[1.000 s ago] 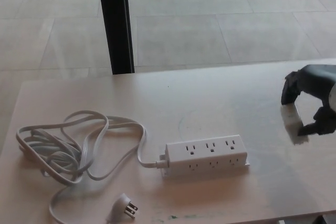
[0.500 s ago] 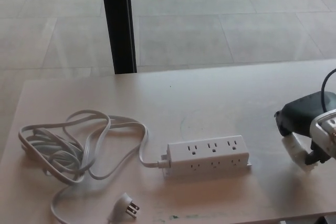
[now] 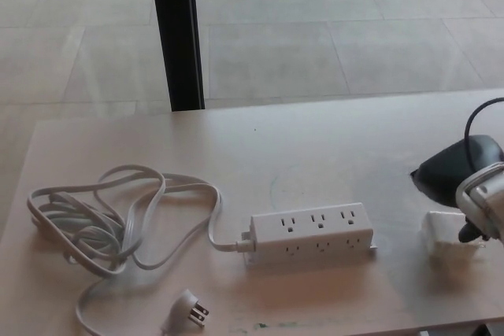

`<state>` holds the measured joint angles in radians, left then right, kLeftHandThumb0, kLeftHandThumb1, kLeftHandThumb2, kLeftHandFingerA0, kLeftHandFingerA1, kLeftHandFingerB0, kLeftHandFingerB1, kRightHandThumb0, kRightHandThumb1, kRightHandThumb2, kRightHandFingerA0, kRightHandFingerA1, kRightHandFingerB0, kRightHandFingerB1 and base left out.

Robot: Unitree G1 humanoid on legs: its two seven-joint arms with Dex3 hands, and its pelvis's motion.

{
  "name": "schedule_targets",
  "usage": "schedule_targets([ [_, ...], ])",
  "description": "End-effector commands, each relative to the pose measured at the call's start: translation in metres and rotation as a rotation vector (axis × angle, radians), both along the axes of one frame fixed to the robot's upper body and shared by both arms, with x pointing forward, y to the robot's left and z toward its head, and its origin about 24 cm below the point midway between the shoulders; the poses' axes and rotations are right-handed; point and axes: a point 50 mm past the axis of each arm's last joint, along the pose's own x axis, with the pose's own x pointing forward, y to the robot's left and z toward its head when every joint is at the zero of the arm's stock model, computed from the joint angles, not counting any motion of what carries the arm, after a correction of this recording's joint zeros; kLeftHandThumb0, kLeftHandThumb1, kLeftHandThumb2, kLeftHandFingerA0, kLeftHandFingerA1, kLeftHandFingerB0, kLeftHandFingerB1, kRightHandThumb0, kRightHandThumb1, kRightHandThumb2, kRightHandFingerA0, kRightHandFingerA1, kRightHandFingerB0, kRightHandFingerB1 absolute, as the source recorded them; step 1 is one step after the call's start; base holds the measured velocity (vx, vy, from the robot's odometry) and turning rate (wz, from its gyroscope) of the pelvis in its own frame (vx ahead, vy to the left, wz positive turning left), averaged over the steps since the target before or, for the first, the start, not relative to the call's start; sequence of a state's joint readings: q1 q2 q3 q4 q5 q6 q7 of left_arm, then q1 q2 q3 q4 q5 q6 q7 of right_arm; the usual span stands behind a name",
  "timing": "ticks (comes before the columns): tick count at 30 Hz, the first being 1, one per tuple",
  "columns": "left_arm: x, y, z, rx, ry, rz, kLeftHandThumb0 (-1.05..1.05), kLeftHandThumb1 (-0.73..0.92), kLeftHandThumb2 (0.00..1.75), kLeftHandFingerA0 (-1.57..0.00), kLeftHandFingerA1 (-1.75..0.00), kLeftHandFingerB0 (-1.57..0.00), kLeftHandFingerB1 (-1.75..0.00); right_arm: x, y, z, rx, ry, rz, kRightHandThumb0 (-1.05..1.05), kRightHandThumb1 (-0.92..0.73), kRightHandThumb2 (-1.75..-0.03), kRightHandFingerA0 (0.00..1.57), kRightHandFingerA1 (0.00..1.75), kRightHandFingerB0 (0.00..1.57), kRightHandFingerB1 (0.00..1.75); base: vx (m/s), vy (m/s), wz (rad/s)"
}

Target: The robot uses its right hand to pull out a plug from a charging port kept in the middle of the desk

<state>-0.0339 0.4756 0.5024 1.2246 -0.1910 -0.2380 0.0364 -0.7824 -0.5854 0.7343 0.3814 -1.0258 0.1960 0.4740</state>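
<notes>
Pale tiled floor fills the upper half of the frame, crossed by a black post in the upper left, and your light wooden desk takes up the lower half.

You see the right hand at the right edge, a dark rounded shape with a grey-white wrist piece and a thin black cable looping above it. You cannot tell whether its fingers are spread or closed, since they are hidden behind the wrist. Just below and left of the hand, a small white block that looks like the plug adapter sits on the desk, touching or nearly touching the hand; you cannot tell which.

Move left and you reach the white power strip lying near the lower middle of the frame, well apart from the white block, all its visible sockets empty. Its white cord runs from its left end into a loose tangle at the lower left, ending in a pronged plug on the desk near the bottom edge.

Your left hand is out of view.
</notes>
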Motion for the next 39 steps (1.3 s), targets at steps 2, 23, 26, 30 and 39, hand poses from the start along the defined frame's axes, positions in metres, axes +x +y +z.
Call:
schedule_targets([
  [2,-0.003,0.004,0.003,0.009,-0.021,0.006,-0.69,0.77,0.65,-0.84,-0.48,-0.68,-0.41,0.004,-0.012,0.02,0.221,0.034,-0.118,-0.95,-0.59,-0.63,0.79,1.43,0.0,0.16,0.0,0.0,0.0],
  [23,-0.009,0.007,0.005,0.002,-0.025,0.018,-0.69,0.77,0.64,-0.83,-0.48,-0.67,-0.41,-0.136,-0.257,0.08,1.139,-0.75,-0.709,-0.84,-0.72,-0.62,1.13,0.85,0.23,0.53,0.0,0.0,0.0],
  [26,-0.009,0.008,0.005,0.001,-0.025,0.022,-0.69,0.77,0.64,-0.84,-0.48,-0.68,-0.41,-0.177,-0.287,0.068,1.112,-0.891,-0.843,-0.84,-0.55,-0.99,1.14,0.97,0.2,0.64,0.0,0.0,0.0],
  [30,-0.01,0.009,0.006,0.002,-0.035,0.03,-0.7,0.77,0.64,-0.83,-0.49,-0.67,-0.41,-0.232,-0.317,0.04,1.097,-1.078,-1.078,-0.97,-0.74,-0.63,1.17,0.98,0.1,0.82,0.0,0.0,0.0],
  [39,-0.015,0.011,0.006,0.003,-0.024,0.042,-0.67,0.78,0.65,-0.82,-0.47,-0.67,-0.41,-0.319,-0.327,-0.038,1.149,-1.28,-1.474,-0.84,-0.75,-0.64,0.95,1.26,0.11,0.84,0.0,0.0,0.0],
])
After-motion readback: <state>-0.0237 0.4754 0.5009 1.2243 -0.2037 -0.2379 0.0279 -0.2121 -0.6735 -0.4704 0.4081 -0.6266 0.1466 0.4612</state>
